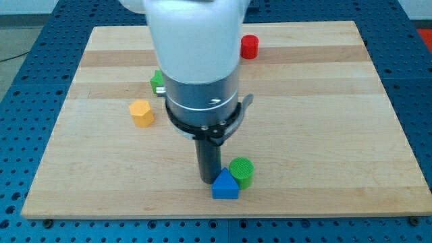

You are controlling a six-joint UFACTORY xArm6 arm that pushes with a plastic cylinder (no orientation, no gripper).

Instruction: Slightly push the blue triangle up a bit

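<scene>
The blue triangle (pixel 225 185) lies near the view's bottom edge of the wooden board (pixel 324 135), a little right of centre. A green cylinder (pixel 241 171) touches it on its upper right. My tip (pixel 207 181) is at the triangle's upper left, touching or almost touching it. The rod rises from there into the big white and grey arm body (pixel 196 61), which hides the board behind it.
A yellow hexagonal block (pixel 142 113) sits at the view's left of centre. A green block (pixel 157 82) is partly hidden behind the arm body. A red cylinder (pixel 250 46) stands near the view's top edge.
</scene>
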